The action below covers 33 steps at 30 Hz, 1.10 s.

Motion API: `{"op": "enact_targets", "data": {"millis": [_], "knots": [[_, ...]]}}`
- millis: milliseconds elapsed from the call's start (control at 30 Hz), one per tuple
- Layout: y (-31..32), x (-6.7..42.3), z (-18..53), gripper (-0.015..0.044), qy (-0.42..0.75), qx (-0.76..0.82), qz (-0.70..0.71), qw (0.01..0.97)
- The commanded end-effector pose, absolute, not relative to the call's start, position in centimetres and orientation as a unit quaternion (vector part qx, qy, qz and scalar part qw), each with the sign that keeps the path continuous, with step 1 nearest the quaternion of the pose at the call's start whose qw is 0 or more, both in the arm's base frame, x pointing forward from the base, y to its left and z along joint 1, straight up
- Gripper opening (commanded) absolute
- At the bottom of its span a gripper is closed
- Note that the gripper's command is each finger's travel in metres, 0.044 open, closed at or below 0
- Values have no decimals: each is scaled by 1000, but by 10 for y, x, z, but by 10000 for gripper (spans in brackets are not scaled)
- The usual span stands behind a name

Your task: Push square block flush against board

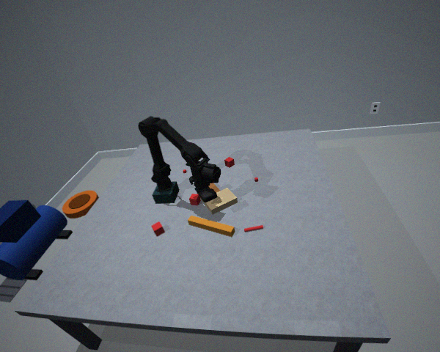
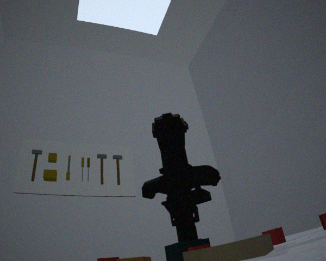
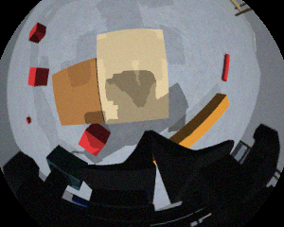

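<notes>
Going near to far in the top view:

- The orange bar [image 1: 210, 225] is a long, matte, sharp-edged box lying flat. A thin red stick [image 1: 254, 228] sits at its 3 o'clock and a red cube [image 1: 158, 228] at its 9. All of these are apart from the work, so treat them as clutter.
- The cream board [image 1: 224, 199] is a low, flat slab, which I judge to be the task's board. It should slide rather than tip.
- The gripper [image 1: 209, 196] is over the board's 9 o'clock corner with its jaws pinched together and nothing between them. That suits pushing. You can't tell whether it touches the board.
- The brown square block [image 3: 76, 91] is flat and matte. In the wrist view it sits against the board's 9 o'clock side, with near edges roughly even but a slight skew. I judge it still needs squaring up.
- A small red cube [image 1: 194, 199] is just beside this, at 8.
- The farthest item is another red cube [image 1: 229, 161], at 12.
</notes>
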State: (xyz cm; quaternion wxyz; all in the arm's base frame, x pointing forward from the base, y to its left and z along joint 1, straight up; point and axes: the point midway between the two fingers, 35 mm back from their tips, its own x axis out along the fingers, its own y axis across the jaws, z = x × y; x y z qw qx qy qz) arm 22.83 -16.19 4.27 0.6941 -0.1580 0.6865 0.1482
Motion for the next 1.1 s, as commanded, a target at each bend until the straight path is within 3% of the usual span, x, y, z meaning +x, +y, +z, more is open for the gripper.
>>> {"op": "enact_targets", "data": {"millis": [0, 133, 300, 1067], "knots": [[-161, 200, 38, 0, 685, -164, 152, 693], [-162, 200, 35, 0, 685, -164, 152, 693], [-162, 201, -17, 0, 685, -164, 152, 693], [-152, 223, -17, 0, 685, -164, 152, 694]]}}
